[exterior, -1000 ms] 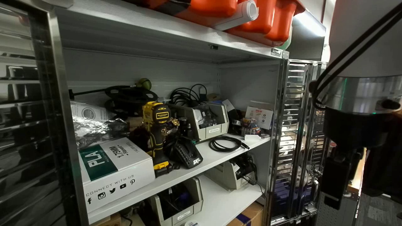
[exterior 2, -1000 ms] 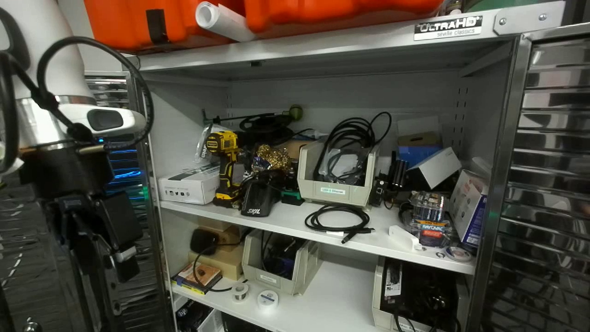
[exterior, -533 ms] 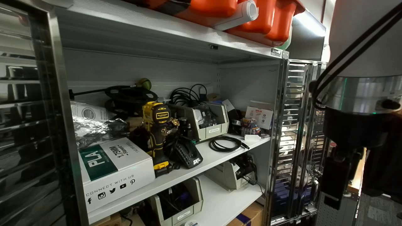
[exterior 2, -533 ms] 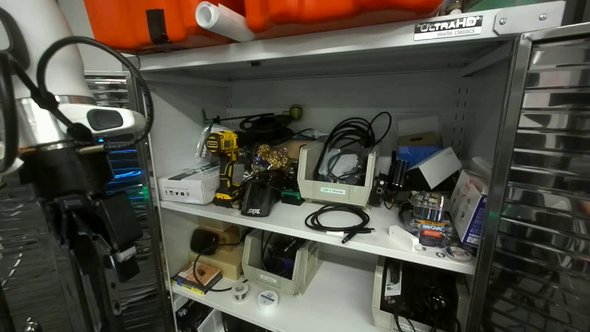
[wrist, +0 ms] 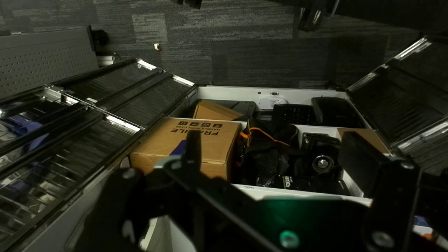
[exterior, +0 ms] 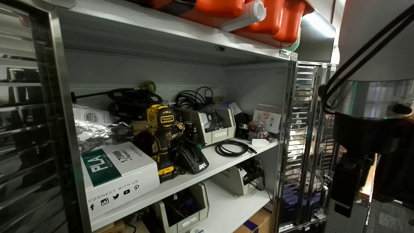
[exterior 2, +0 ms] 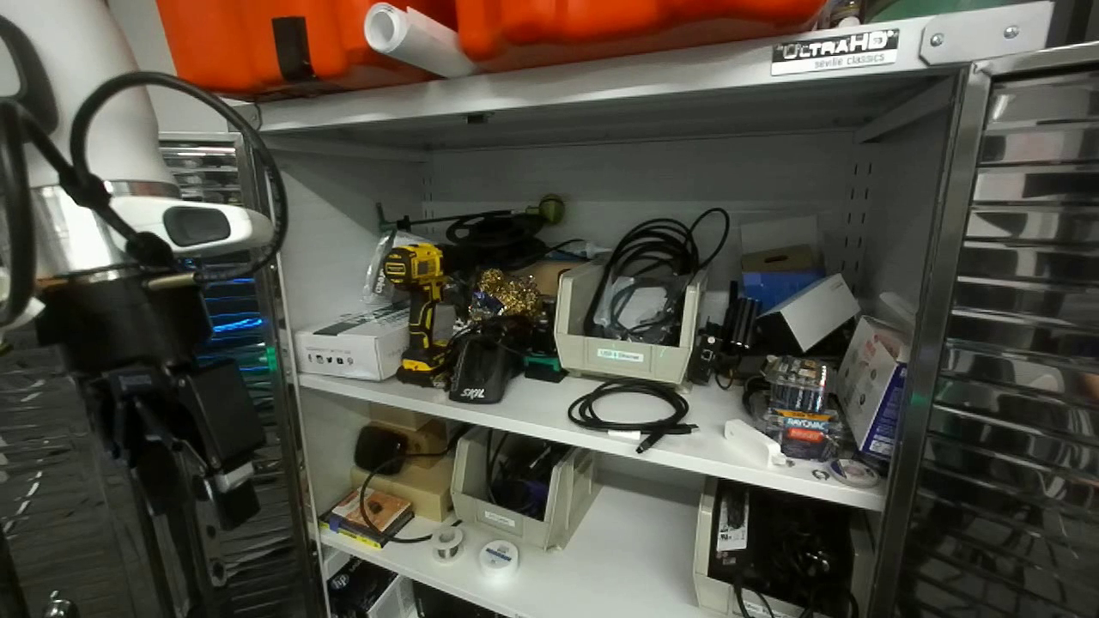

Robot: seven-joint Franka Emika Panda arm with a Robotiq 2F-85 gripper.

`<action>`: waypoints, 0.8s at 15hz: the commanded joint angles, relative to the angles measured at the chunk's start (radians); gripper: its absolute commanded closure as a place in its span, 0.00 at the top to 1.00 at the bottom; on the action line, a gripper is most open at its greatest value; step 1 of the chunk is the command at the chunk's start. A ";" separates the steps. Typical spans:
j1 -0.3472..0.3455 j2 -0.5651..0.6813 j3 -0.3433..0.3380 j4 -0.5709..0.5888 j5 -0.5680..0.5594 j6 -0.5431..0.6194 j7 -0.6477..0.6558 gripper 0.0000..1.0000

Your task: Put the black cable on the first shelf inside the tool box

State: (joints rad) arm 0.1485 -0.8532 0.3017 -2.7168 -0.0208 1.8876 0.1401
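The black cable lies coiled on the upper shelf in both exterior views, with its plug end (exterior 2: 652, 441) towards the shelf's front edge; its coil (exterior: 229, 155) sits in front of a beige bin. The white upper shelf (exterior 2: 537, 414) is inside the open metal cabinet. My gripper (wrist: 276, 147) is open, its two fingers wide apart with nothing between them. The arm hangs outside the cabinet, in an exterior view by the door on the image's left, with the gripper (exterior 2: 206, 498) pointing down, apart from the cable. The cable is out of the wrist view.
A beige bin (exterior 2: 625, 356) of cables, a yellow drill (exterior 2: 421, 318), a black charger (exterior 2: 479, 369), a white box (exterior: 126, 181) and battery packs (exterior 2: 803, 421) share the upper shelf. More bins (exterior 2: 515, 519) stand below. Slatted doors (exterior 2: 1000, 360) stand open at both sides.
The arm and gripper have sunk very slightly. The cable and the other things on the shelves have not moved.
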 commanded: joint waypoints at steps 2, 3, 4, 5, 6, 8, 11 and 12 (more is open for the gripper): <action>-0.007 0.044 -0.029 -0.020 -0.037 0.079 0.003 1.00; -0.023 0.063 -0.037 -0.028 -0.052 0.118 0.005 1.00; -0.032 0.078 -0.049 -0.033 -0.064 0.155 0.000 1.00; -0.052 0.105 -0.065 -0.029 -0.083 0.196 -0.001 1.00; -0.065 0.125 -0.084 -0.032 -0.095 0.233 -0.007 1.00; -0.104 0.186 -0.126 -0.019 -0.124 0.320 -0.017 1.00; -0.165 0.296 -0.198 0.000 -0.130 0.502 -0.008 1.00; -0.179 0.342 -0.225 0.015 -0.110 0.546 -0.009 1.00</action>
State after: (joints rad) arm 0.0107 -0.6366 0.1367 -2.7548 -0.1422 2.3099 0.1341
